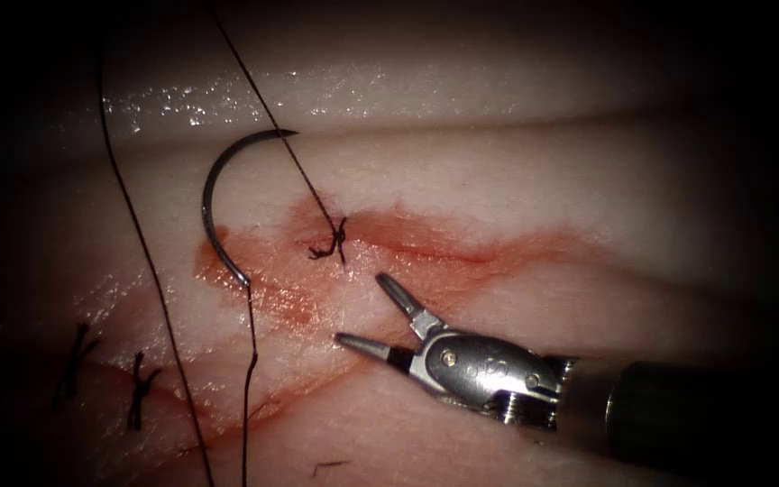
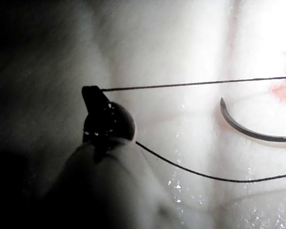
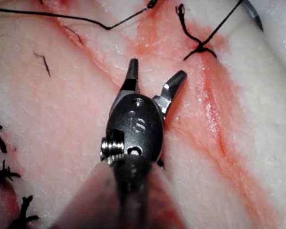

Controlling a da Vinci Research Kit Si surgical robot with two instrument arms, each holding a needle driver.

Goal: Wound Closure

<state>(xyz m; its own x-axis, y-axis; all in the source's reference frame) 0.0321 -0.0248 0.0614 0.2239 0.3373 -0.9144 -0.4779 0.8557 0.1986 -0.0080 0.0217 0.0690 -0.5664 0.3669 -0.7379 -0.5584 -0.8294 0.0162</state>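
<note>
Steel needle (image 1: 214, 216) lies free on tissue (image 1: 534, 189), left of the right pincer (image 1: 358, 311), wide open, empty.

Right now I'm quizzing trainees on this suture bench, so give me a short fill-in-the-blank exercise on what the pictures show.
1. The right hand has its jaws ____ and holds nothing.
2. The left hand holds the ____ in its shut jaws.
3. The needle lies free on the tissue, to the ____ of the knot in the endoscope view.
4. The red fluid runs along the ____.

Missing words: open; thread; left; cut
</note>
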